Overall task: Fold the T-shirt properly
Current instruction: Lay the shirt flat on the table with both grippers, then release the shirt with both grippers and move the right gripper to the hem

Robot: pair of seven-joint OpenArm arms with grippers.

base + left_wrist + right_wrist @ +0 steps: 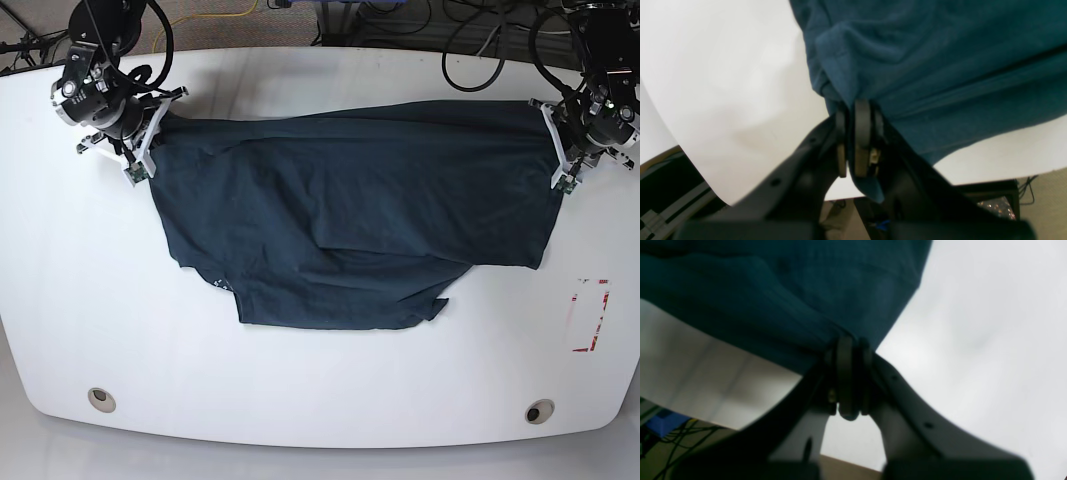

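Base view shows the T-shirt (350, 215) spread wide across the far half of the white table (300, 390), its top edge stretched nearly straight between the two arms. The left gripper (553, 110) is at the shirt's upper corner on that view's right side, and the right gripper (163, 112) is at the opposite upper corner on the view's left side. From that taut top line the cloth hangs down toward the near side: the edge below the right gripper slants inward, the edge below the left gripper drops more steeply, and the bottom hem is uneven, with a fold line running across the middle and a small notch near the lower right of the cloth. Bare table lies all around the shirt, widest along the near side, where two round holes (100, 398) sit close to the table's rim, and a red-and-white marking (588, 315) lies near the rim below the left arm. In the left wrist view the left gripper (853, 120) has its jaws pressed together on a bunched corner of the shirt (940, 66), with a tab of cloth poking out below the pads. In the right wrist view the right gripper (851, 353) is likewise clamped on a gathered fold of the shirt (790, 290), with white table open beside it.
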